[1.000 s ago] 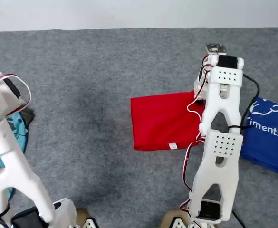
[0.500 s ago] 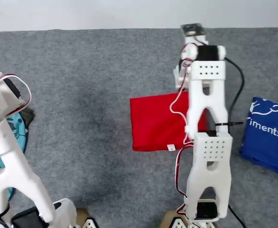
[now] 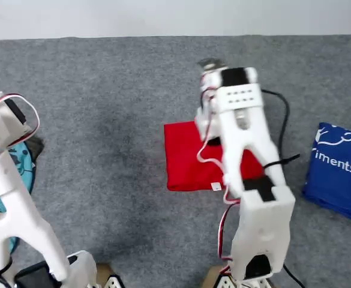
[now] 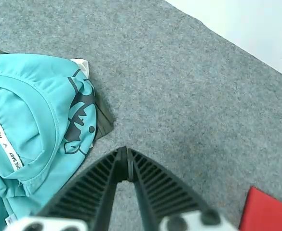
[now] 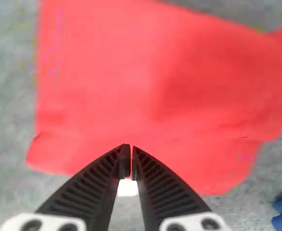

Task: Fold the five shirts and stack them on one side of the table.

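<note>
Red shirt (image 3: 184, 159) lies folded flat near the table's (image 3: 103, 90) middle, a bit toward the right edge. A small white label (image 3: 216, 186) sits at its near hem; print too small to read. Right gripper (image 5: 126, 161) hangs over that hem with jaws closed together and nothing pinched; the label (image 5: 127, 187) shows just below the tips. Right arm (image 3: 247, 150) covers the shirt's right part.

Blue shirt (image 3: 337, 174) lies folded at the right edge, well apart from the red one, white lettering on top.

Teal shirt (image 4: 30, 130) lies rumpled at the left edge with a dark graphic, a printed neck strip and a dark garment (image 4: 104, 122) under it. Left gripper (image 4: 127, 163) is over bare grey felt beside it, jaws closed, empty.
</note>
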`<state>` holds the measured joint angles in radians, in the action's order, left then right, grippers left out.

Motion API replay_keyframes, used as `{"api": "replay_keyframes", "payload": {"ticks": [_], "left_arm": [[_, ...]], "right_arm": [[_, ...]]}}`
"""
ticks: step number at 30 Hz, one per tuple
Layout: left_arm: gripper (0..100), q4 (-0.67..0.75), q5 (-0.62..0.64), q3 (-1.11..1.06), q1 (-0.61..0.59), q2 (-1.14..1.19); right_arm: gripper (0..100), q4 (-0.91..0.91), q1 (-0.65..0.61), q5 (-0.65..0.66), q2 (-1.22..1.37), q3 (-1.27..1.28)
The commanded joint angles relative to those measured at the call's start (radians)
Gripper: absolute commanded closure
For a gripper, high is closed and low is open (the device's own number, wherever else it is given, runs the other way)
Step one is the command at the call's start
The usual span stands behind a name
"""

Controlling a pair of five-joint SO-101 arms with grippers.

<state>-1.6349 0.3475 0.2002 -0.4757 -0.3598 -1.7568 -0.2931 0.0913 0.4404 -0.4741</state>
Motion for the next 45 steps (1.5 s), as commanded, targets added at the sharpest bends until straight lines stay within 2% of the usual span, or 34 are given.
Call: {"api": "replay_keyframes", "payload": {"ticks": [1, 9, 15, 22, 28, 32, 38, 45], "left_arm": [[100, -0.005, -0.011, 0.010, -0.003, -0.054], [100, 0.000, -0.015, 0.005, -0.002, -0.160], [100, -0.003, -0.015, 0.005, -0.002, -0.166], [100, -0.003, -0.015, 0.005, -0.002, -0.169], [100, -0.003, -0.015, 0.005, -0.002, -0.172], [100, -0.003, -0.014, 0.005, -0.002, -0.172], [100, -0.003, -0.014, 0.005, -0.002, -0.173], [100, -0.003, -0.014, 0.005, -0.002, -0.173]], "right_arm": [[98.9, -0.019, -0.113, -0.002, -0.074, 0.048], [98.9, 0.147, -0.205, -0.002, 0.101, 0.169], [98.9, 0.156, -0.260, 0.000, 0.257, 0.167], [98.9, 0.136, -0.271, 0.011, 0.163, 0.150], [98.0, 0.117, -0.150, 0.110, -0.038, 0.150], [97.1, 0.213, -0.007, 0.170, -0.108, 0.150], [97.1, 0.440, 0.182, 0.219, -0.044, 0.150], [97.1, 0.541, 0.248, 0.219, 0.140, 0.150]]}}
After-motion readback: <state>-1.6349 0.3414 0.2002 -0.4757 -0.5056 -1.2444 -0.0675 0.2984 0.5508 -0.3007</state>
